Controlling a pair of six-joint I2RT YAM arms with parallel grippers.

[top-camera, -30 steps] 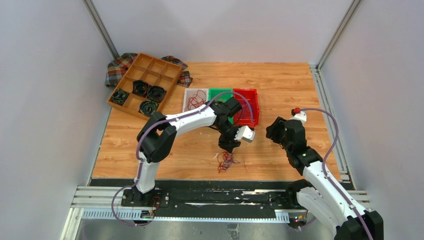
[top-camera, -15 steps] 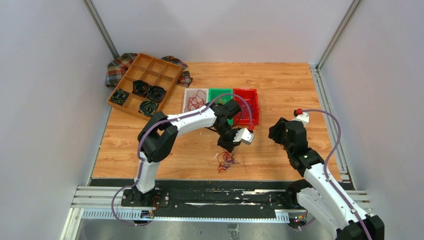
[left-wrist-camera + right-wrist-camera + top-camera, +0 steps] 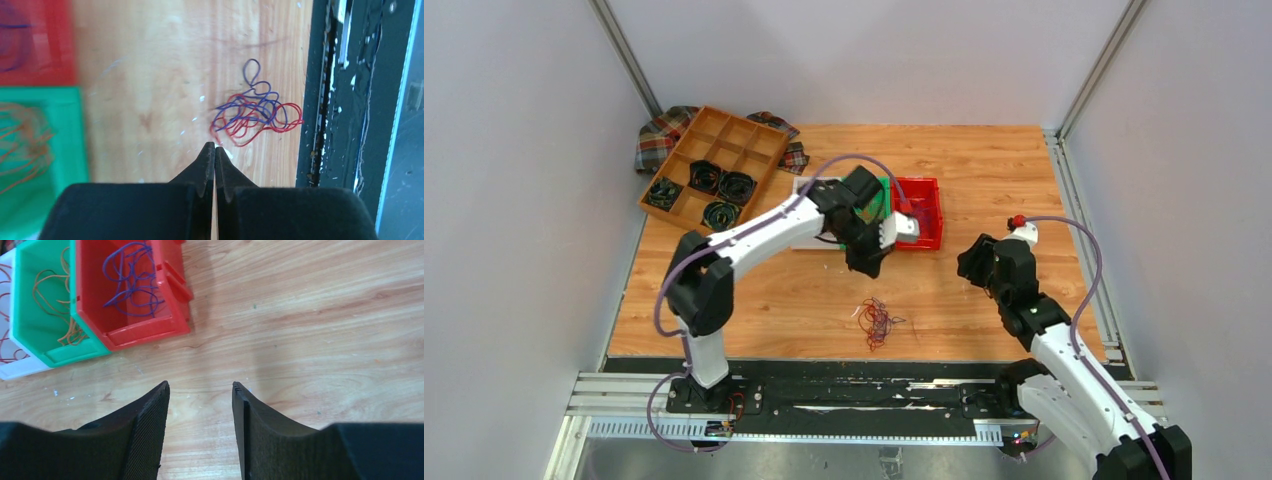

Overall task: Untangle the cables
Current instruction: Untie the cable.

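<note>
A small clump of red and purple cables lies on the wooden table near the front edge, and it shows just beyond my left fingertips. My left gripper hangs above and behind the clump, shut, with no wire visible between its tips. Behind it stand the red bin holding a purple cable, the green bin with orange cables, and a white bin. My right gripper is open over bare wood, right of the bins.
A wooden compartment tray with black coiled bundles sits at the back left on a plaid cloth. A black rail runs along the near edge. Grey walls close in both sides.
My left gripper closed and drew back from the clump towards the bins. The clump stays on the table. My right arm barely shifted.
</note>
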